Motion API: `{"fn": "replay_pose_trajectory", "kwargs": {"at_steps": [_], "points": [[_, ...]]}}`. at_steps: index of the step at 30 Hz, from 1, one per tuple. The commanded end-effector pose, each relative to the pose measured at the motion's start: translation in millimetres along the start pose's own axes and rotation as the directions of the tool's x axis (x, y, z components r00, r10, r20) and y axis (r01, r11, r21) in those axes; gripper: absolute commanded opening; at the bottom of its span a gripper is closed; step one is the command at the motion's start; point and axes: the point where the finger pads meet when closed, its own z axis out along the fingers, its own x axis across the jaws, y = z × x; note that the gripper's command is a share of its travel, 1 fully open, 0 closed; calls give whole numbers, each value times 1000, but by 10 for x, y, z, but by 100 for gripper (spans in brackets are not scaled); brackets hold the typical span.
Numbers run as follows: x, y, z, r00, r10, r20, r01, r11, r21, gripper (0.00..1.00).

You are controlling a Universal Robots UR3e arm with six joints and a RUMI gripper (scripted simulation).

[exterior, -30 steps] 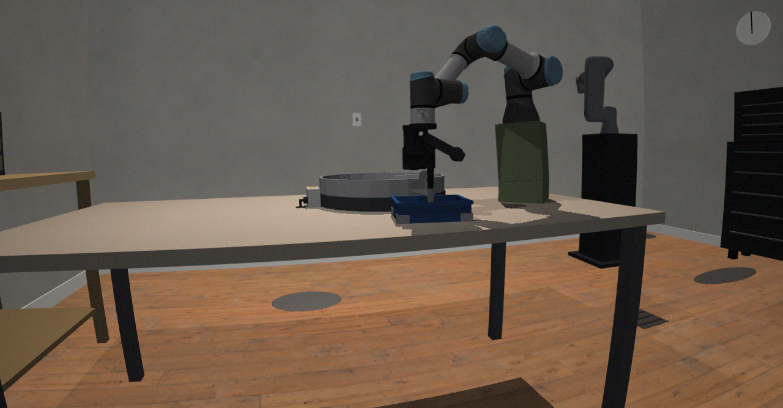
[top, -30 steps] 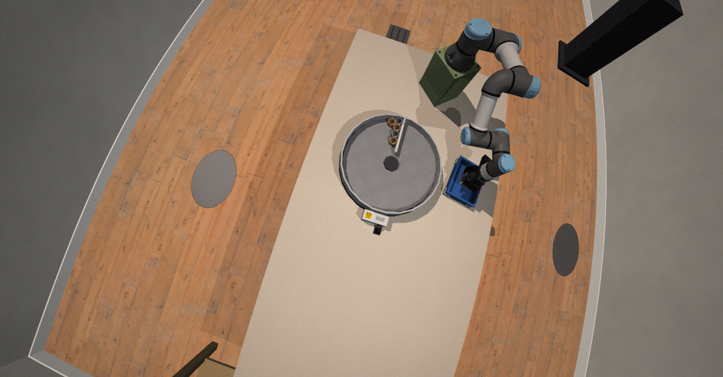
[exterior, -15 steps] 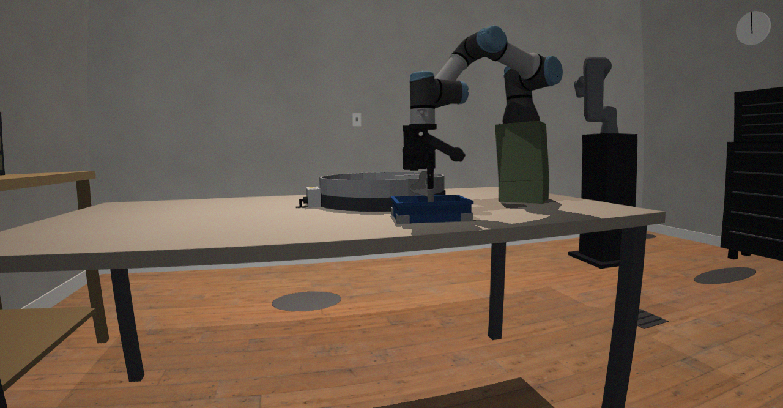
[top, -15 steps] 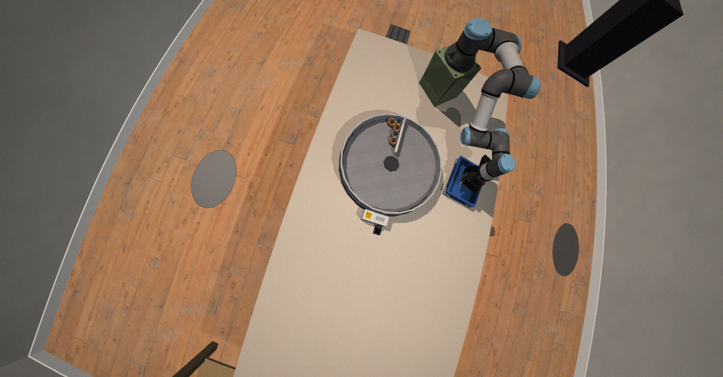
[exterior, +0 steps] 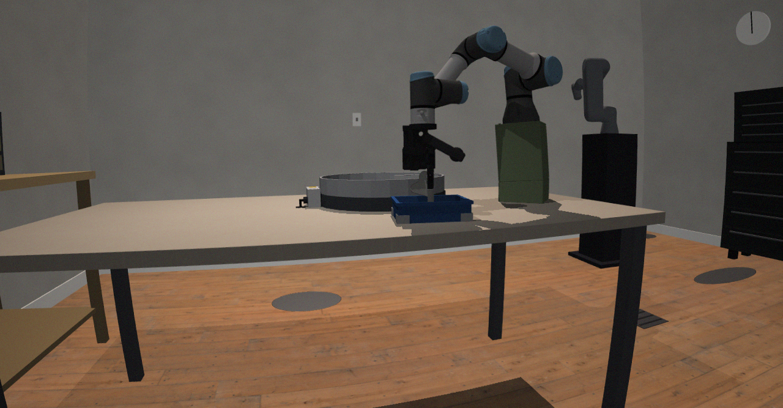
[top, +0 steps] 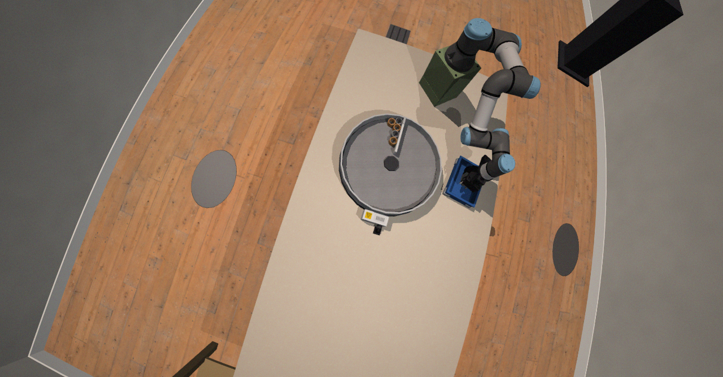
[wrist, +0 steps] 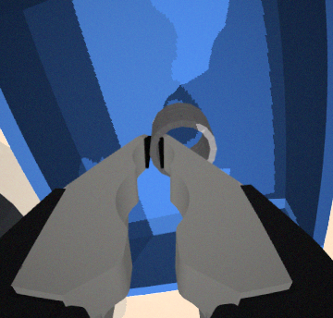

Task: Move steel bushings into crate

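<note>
My gripper [top: 464, 179] [exterior: 430, 192] [wrist: 154, 138] is shut on the wall of a grey steel bushing [wrist: 181, 115], one fingertip inside its ring and one outside. It holds the bushing low over the blue crate [top: 459, 201] [exterior: 432, 213] [wrist: 302, 101]; I cannot tell whether the bushing touches the crate floor. No other bushing shows in the crate, though the fingers hide part of it. On the round grey turntable [top: 366, 185] [exterior: 372, 188], two grey bushings [top: 398, 120] [top: 395, 133] and three copper-coloured bushings [top: 391, 121] [top: 396, 127] [top: 392, 141] lie clustered along the white divider bar [top: 400, 137].
The turntable's raised rim [top: 438, 185] stands close to the crate's left side in the top view. A dark hub [top: 391, 163] is at the turntable's centre. A white control box [top: 375, 217] [exterior: 312, 196] sits at its edge. The green arm base [top: 444, 83] [exterior: 522, 164] stands behind.
</note>
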Motion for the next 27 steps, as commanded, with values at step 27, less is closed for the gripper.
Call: {"fn": "replay_pose_trajectory", "kwargs": {"at_steps": [27], "points": [[8, 11, 36, 1000, 0, -2, 0, 1000, -3, 0]]}}
